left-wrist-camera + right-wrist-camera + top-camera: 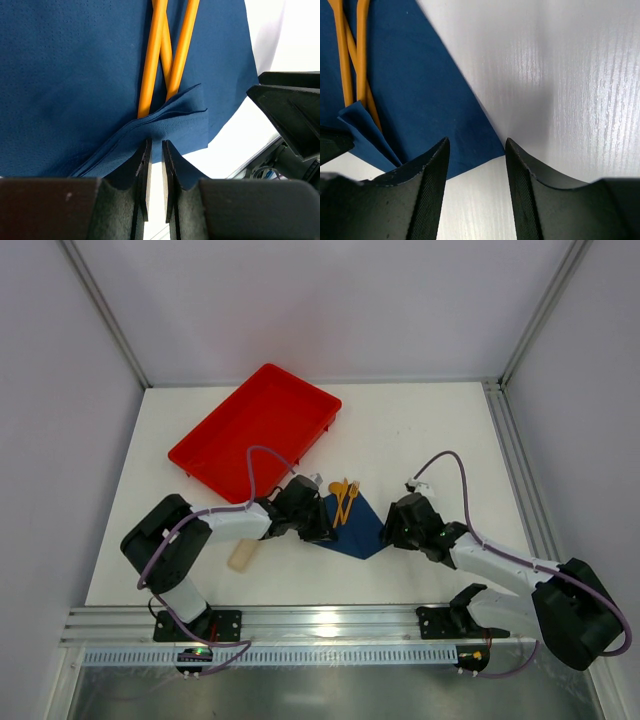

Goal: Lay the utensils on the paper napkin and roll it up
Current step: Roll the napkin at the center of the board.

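The paper napkin (358,532), a thin dark navy sheet, lies on the white tabletop (430,440) just below the middle of the top view, turned like a diamond. The slim orange utensils (345,500) rest on its upper part with their handles crossing. A flap of the napkin is folded up over the handle ends.
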You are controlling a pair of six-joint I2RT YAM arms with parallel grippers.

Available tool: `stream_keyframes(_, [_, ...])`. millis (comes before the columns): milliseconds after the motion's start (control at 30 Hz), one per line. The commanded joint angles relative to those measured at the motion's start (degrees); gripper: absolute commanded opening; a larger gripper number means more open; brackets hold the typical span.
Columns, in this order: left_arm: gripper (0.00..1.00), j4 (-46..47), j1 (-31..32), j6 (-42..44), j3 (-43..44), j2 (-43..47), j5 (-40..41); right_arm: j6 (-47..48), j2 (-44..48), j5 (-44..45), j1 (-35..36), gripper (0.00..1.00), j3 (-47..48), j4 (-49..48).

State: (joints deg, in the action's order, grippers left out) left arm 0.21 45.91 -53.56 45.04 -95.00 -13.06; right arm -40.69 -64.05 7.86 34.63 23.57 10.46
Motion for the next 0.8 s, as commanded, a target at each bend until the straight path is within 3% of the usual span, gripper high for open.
stream_keyframes(0, [0.17,1.55,0.32,0.04,-0.04,0.17,0.75,0.08,-0.11,-1.17,-0.18,0.50,-0.98,-2.02])
stream_keyframes(333, [0.17,1.29,0.32,-0.05,0.05,0.08,1.20,-0.88,5.07,-9.44,-0.18,0.50,-2.13,-5.27])
stream_keyframes(467, [0.17,1.29,0.32,-0.05,0.14,-0.10,1.28,-1.94,7.36,-11.54,-0.18,0.56,-3.27,-8.17])
stream_keyframes(767, [0.17,0.58,0.32,0.04,0.23,0.34,1.72,-3.52,4.20,-13.30,-0.18,0.61,-2.92,-12.91])
